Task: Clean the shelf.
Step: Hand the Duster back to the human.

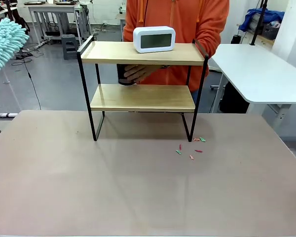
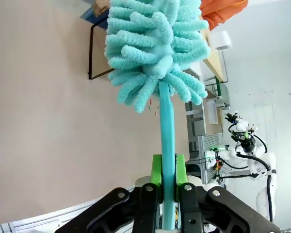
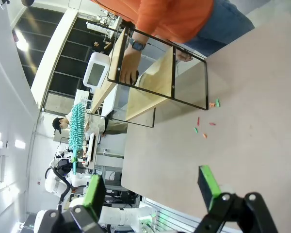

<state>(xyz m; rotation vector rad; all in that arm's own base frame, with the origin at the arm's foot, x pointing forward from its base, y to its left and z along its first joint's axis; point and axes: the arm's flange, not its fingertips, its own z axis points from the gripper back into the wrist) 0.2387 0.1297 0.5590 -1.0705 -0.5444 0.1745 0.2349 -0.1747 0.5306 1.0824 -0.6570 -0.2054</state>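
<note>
The shelf [image 1: 140, 97] stands at the table's far middle, two light wooden boards in a black frame. A white digital clock [image 1: 154, 39] sits on its top board. A person's hand [image 1: 138, 72] holds a dark object just above the lower board. My left gripper [image 2: 168, 179] is shut on the handle of a turquoise fluffy duster [image 2: 155, 48], whose head shows at the far left of the front view, duster [image 1: 5, 42]. My right gripper [image 3: 153, 187] hangs open over the table, nothing between its green pads. The shelf [image 3: 145, 82] lies ahead of it.
Several small red and green scraps [image 1: 190, 148] lie on the brown table [image 1: 138, 187] by the shelf's front right leg. A person in an orange top [image 1: 177, 19] stands behind the shelf. A white side table [image 1: 261, 69] is at the right.
</note>
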